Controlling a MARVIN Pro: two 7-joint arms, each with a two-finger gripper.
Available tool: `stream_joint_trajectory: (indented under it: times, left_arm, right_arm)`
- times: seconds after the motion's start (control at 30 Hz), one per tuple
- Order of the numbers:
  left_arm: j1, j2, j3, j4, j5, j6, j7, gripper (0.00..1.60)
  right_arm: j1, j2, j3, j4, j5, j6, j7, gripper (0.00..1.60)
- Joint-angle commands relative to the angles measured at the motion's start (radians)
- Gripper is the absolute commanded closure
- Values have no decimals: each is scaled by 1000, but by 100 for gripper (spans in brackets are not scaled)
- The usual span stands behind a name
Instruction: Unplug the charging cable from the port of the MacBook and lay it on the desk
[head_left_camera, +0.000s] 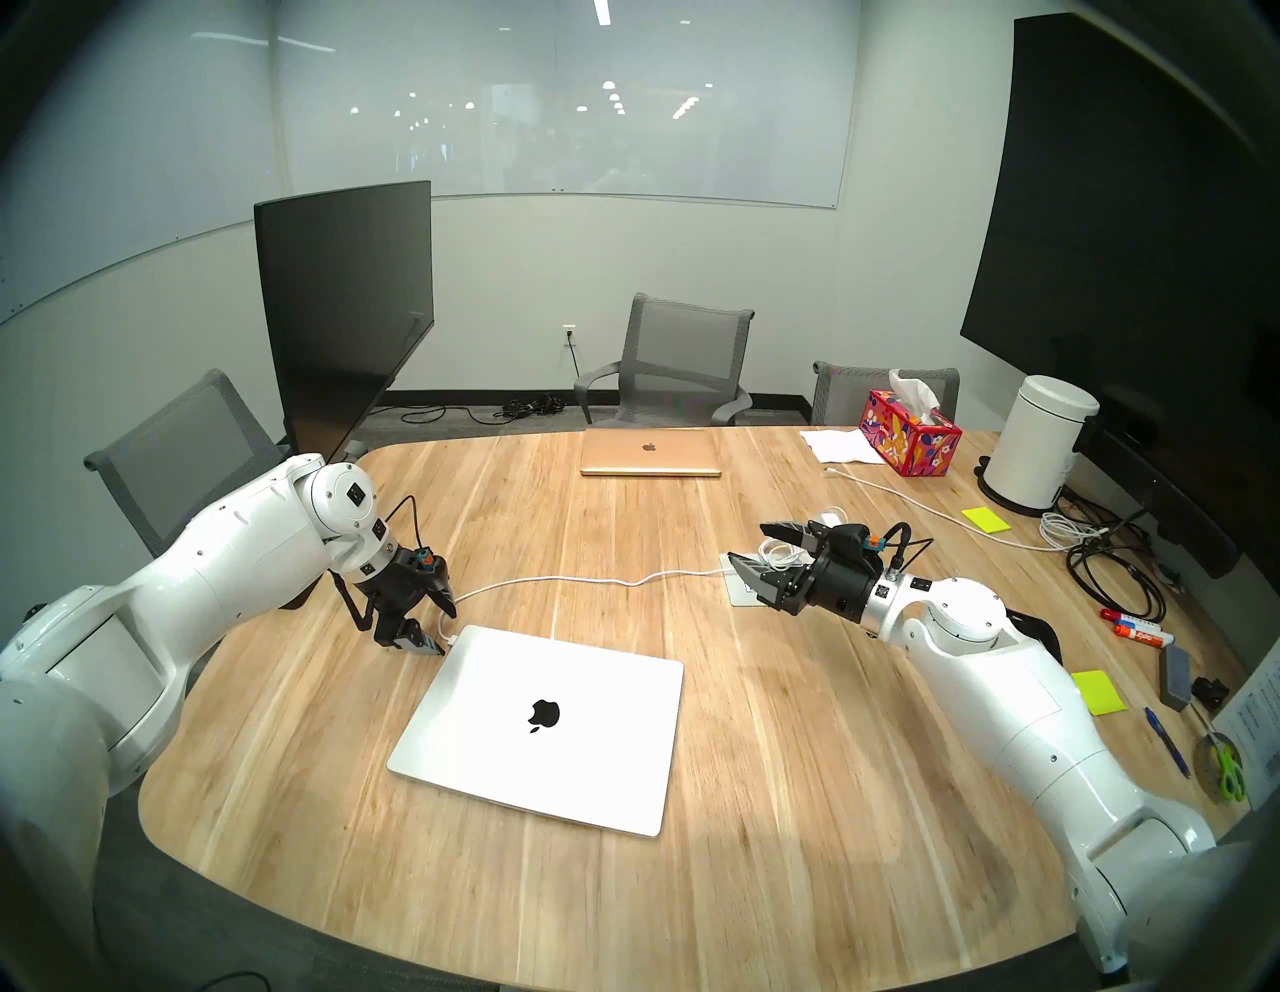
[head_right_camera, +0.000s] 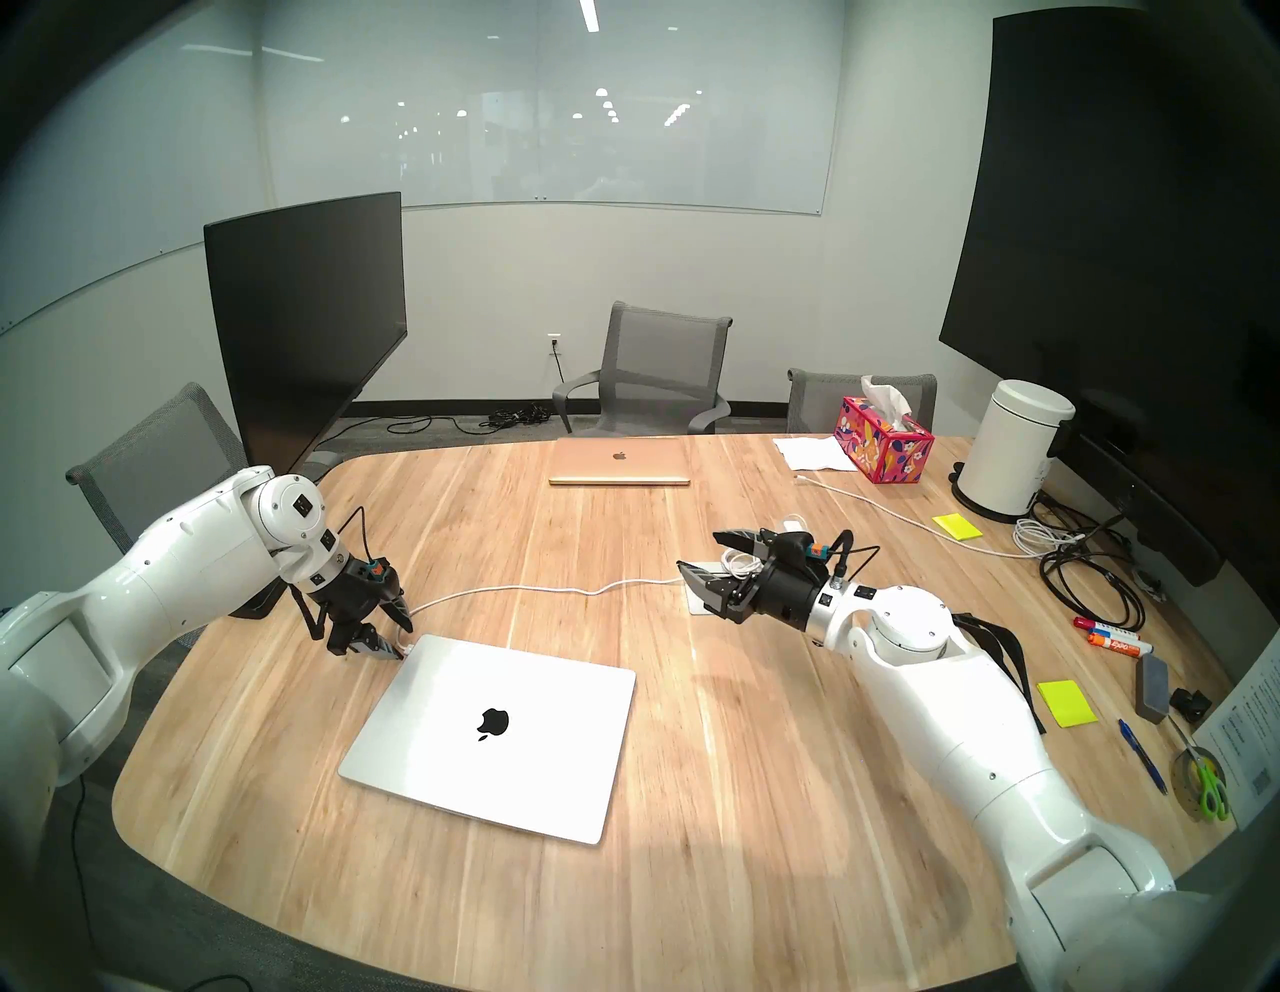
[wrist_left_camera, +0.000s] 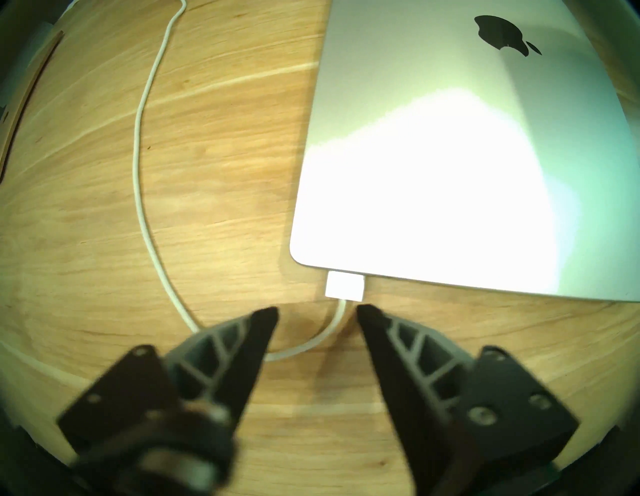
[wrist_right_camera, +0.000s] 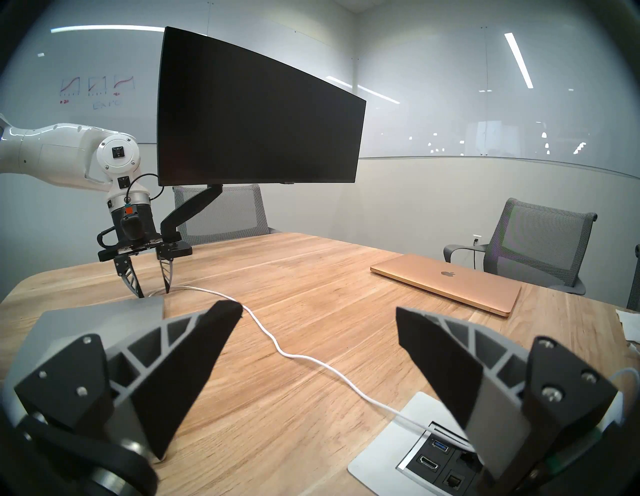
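The silver MacBook (head_left_camera: 540, 720) lies shut on the light-wood desk (head_left_camera: 762, 796), apple logo up. The white charging cable (head_left_camera: 554, 582) runs across the desk, and its small flat plug (wrist_left_camera: 344, 284) sits in the port on the MacBook's edge. My left gripper (wrist_left_camera: 317, 310) is open, low over the desk at that corner. Its fingertips stop just short of the plug and stand on either side of the cord, touching nothing. From the head it shows at the laptop's far left corner (head_left_camera: 447, 630). My right gripper (head_left_camera: 749, 545) hovers open and empty above the cable's other end.
A rose-gold laptop (head_left_camera: 650, 452) lies at the far edge. A black monitor (head_left_camera: 346, 312) on an arm stands at the far left. A port panel (wrist_right_camera: 433, 450) is set in the desk below my right gripper. Tissue box (head_left_camera: 907, 433), white canister (head_left_camera: 1039, 443), black cables (head_left_camera: 1108, 575) and markers crowd the right side.
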Motion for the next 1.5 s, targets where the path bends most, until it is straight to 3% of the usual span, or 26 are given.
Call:
stream_joint_trajectory:
  times: [0.0,0.2,0.27,0.3,0.33,1.47]
  left_arm:
    - [-13,-18,-6,-7,-3,5,1,120]
    - [-9,-22,-9,-2,-1,2,-4,126]
    - [-7,-21,-10,-3,-3,2,-6,143]
    - [-7,-21,-10,-3,-3,2,-6,143]
    - [-7,-21,-11,-3,-5,1,-6,160]
    - [17,84,-54,-159,-56,38,-33,160]
  right_arm:
    - [13,1,7,-17,4,2,-1,0]
    - [13,1,7,-17,4,2,-1,0]
    - [13,1,7,-17,4,3,-1,0]
    - [13,1,7,-17,4,3,-1,0]
    - [13,1,7,-17,4,3,-1,0]
    - [13,1,8,-17,4,2,-1,0]
